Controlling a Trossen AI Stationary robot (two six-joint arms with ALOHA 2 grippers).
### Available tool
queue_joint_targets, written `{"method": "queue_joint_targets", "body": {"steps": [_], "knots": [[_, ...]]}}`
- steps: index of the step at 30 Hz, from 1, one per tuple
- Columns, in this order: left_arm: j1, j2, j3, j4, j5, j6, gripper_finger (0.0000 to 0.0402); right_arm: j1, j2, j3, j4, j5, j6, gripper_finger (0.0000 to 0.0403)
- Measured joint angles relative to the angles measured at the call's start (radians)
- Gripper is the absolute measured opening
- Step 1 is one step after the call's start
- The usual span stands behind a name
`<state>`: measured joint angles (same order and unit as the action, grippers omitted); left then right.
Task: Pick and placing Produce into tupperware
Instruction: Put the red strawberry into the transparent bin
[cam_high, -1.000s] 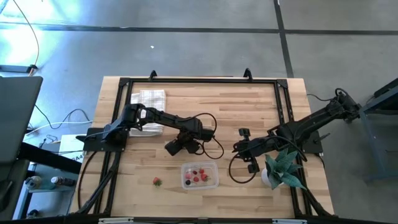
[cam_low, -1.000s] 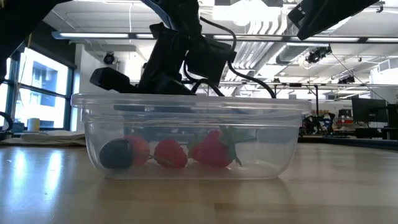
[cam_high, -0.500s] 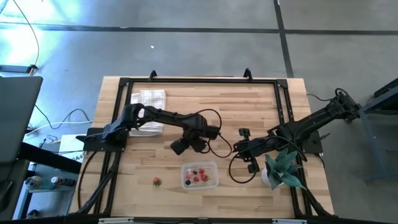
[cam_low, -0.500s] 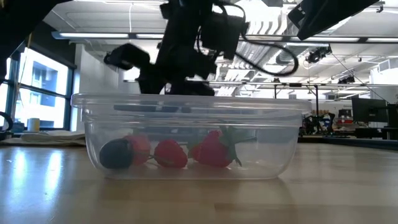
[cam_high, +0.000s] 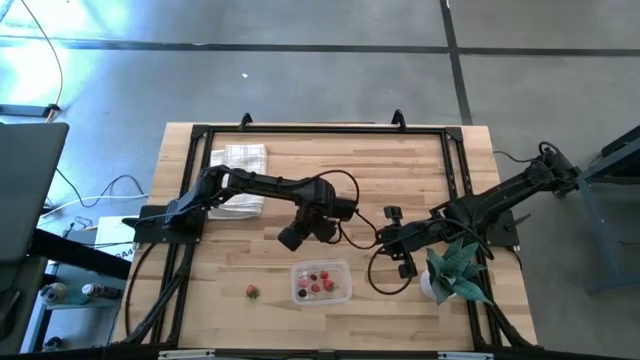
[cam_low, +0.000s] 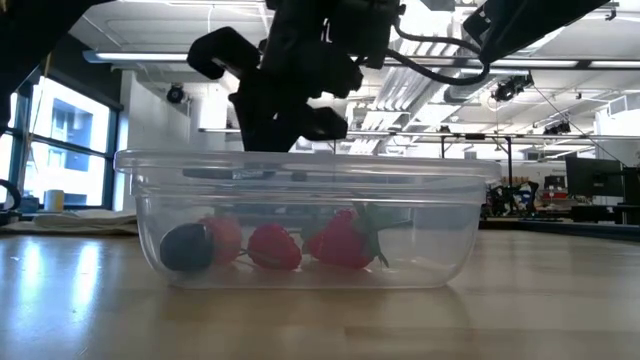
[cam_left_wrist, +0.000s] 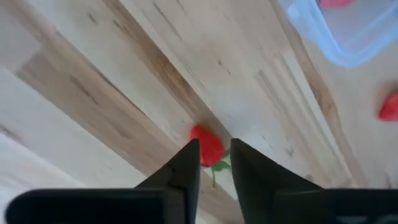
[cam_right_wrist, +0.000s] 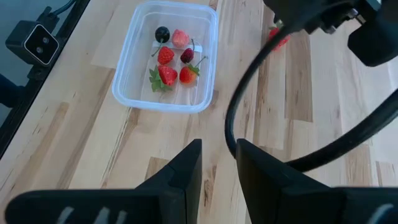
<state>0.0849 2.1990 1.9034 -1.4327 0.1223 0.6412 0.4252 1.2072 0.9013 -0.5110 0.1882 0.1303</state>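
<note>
The left gripper (cam_left_wrist: 214, 163) moved off behind the tupperware (cam_high: 321, 282) & its fingers now hang empty above a red berry (cam_left_wrist: 206, 146) on the table.

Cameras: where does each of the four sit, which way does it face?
High: overhead, straight down; both arms, tupperware, loose berry.
Low: table height, level through the tupperware; arm links above.
Left wrist: down past the left gripper at a red berry.
Right wrist: past the right gripper at the tupperware.
All share the tupperware.
</note>
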Motion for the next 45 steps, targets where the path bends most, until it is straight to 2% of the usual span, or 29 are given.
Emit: {"method": "queue_joint_targets", "body": {"steps": [4,8,12,15,21,26,30,35,40,45], "knots": [[0.008,0.0,0.0,-0.023,-0.007,-0.072,0.0121,0.0,0.0,0.0,0.0,0.0,0.0,0.009],[0.009,-0.002,-0.053,-0.032,-0.067,-0.117,0.0164,0.0,0.0,0.0,0.0,0.0,0.0,0.009],[0.013,0.0,-0.135,-0.014,-0.026,-0.15,0.0187,0.0,0.0,0.0,0.0,0.0,0.0,0.009],[0.013,0.0,-0.184,0.036,0.02,-0.177,0.0189,0.0,0.0,0.0,0.0,0.0,0.0,0.009],[0.013,0.0,-0.189,0.071,-0.003,-0.204,0.0183,0.0,0.0,0.0,0.0,0.0,0.0,0.009],[0.013,0.0,-0.189,0.067,0.007,-0.198,0.0182,0.0,0.0,0.0,0.0,0.0,0.0,0.009],[0.013,-0.006,-0.188,0.02,0.066,-0.211,0.0182,0.0,0.0,0.0,0.0,0.0,0.0,0.009],[0.009,-0.038,-0.188,-0.093,0.113,-0.247,0.0182,0.0,0.0,0.0,0.0,0.0,0.0,0.009],[-0.007,-0.095,-0.188,-0.131,0.129,-0.266,0.0182,0.0,0.0,0.0,0.0,0.0,0.0,0.009],[-0.049,-0.183,-0.188,-0.098,0.073,-0.303,0.0182,0.0,0.0,0.0,0.0,0.0,0.0,0.009]]}}
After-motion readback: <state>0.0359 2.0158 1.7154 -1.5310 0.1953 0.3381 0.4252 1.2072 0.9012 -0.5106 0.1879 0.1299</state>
